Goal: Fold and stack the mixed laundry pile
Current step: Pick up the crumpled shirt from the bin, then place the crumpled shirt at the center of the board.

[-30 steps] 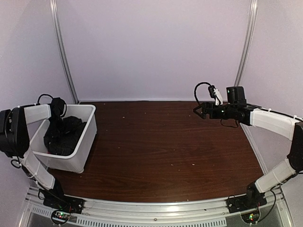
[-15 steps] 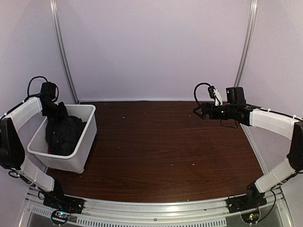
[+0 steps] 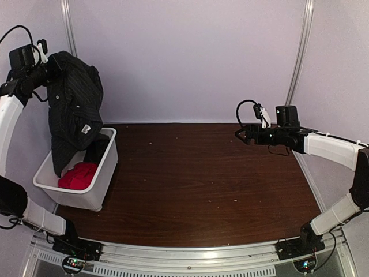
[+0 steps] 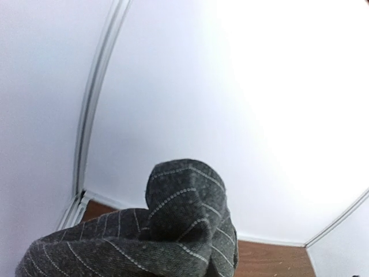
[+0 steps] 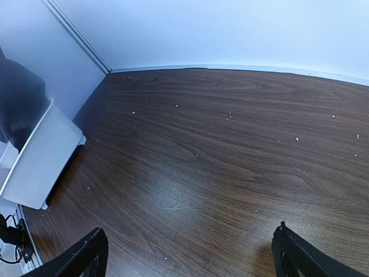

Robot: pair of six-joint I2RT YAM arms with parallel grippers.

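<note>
The fingers of the left gripper (image 3: pixel 51 64) are closed on the pinstriped shirt (image 3: pixel 72 109), held high at the upper left of the top view, probably so that it hangs free of the red T-shirt (image 3: pixel 78 175) lying in the white bin (image 3: pixel 109 156). The right gripper (image 3: pixel 239 134) is kept wide open at right, empty, above the table (image 3: pixel 202 179). In the left wrist view, bunched pinstriped cloth is seen against the white walls. In the right wrist view, parted fingers (image 5: pixel 86 254) frame bare wood.
</note>
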